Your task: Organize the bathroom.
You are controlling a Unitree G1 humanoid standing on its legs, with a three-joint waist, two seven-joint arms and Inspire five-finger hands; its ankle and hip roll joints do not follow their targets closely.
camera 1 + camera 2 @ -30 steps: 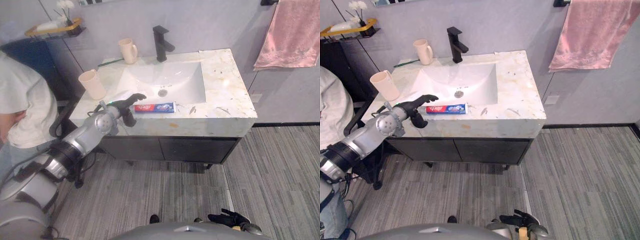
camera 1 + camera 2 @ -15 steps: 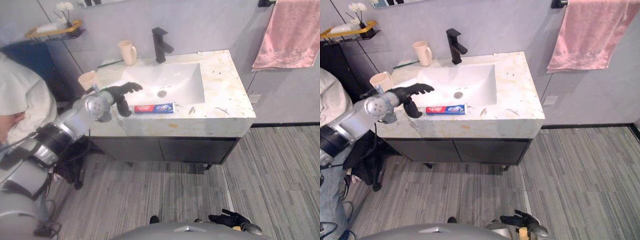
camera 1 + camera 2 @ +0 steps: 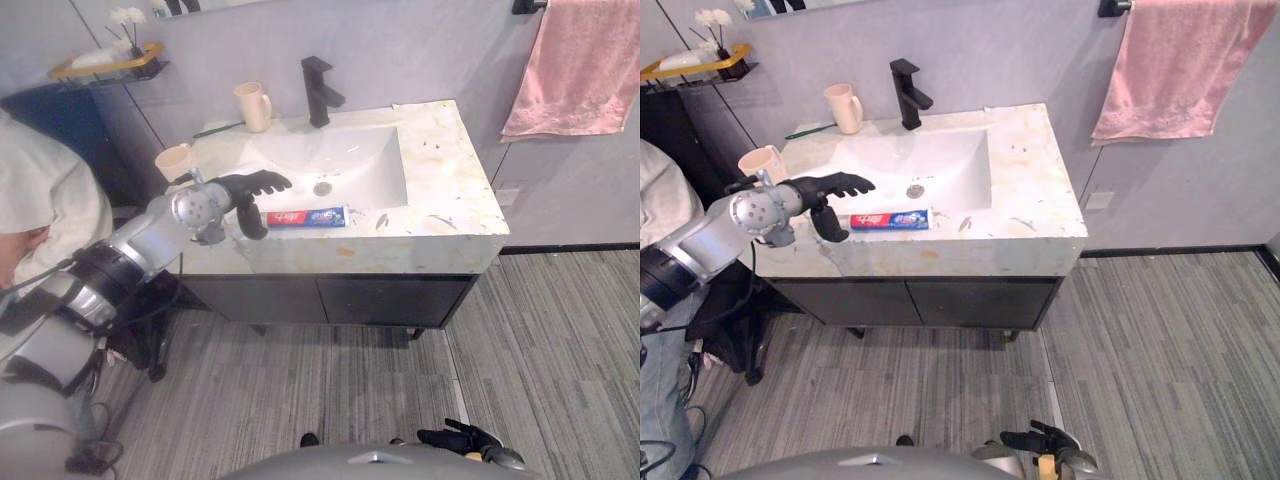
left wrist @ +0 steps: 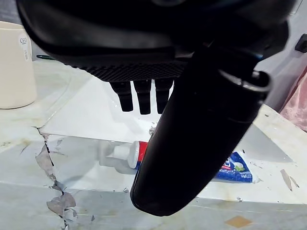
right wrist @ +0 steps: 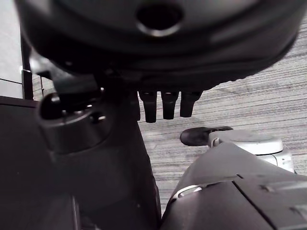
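Left eye view: left hand [image 3: 243, 190] hovered, fingers spread, grasping nothing, just left of toothpaste tube [image 3: 306, 216] lying on countertop [image 3: 450, 205] near sink [image 3: 335, 160]. Likely reaching; next, close around tube.

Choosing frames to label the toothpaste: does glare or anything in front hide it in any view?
Left eye view: the toothpaste lies mostly exposed on the counter, its cap end partly hidden by the left thumb, with no glare on it; the sink behind it shows a pale sheen. Left wrist view: the thumb of the left hand crosses the tube's middle, leaving the cap and tail end visible.
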